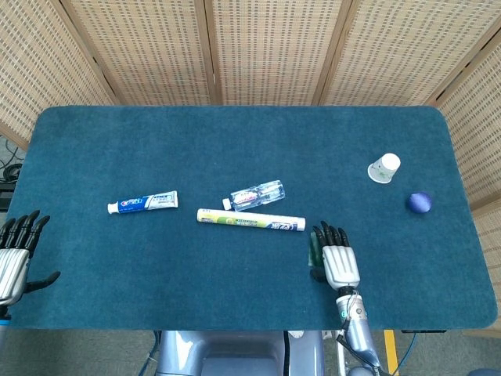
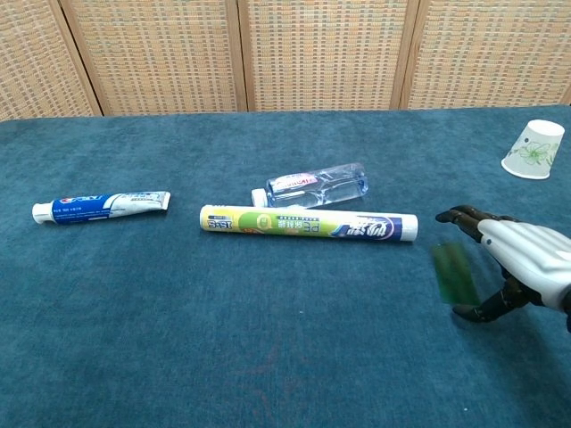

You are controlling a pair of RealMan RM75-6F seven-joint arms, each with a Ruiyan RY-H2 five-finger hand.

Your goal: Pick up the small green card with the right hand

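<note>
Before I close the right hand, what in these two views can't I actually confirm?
- Small green card: blurred in the chest view; in the head view the right hand covers most of it, so whether anything touches it is unclear.
- Right hand's palm side: faces away from both cameras.
- Left hand: cut off by the head view's left edge, absent from the chest view.
- Small purple ball: outside the chest view.

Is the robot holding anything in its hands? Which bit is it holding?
Nothing is held. The right hand is open beside the small green card, which lies flat on the table. The left hand is open and empty too.
</note>
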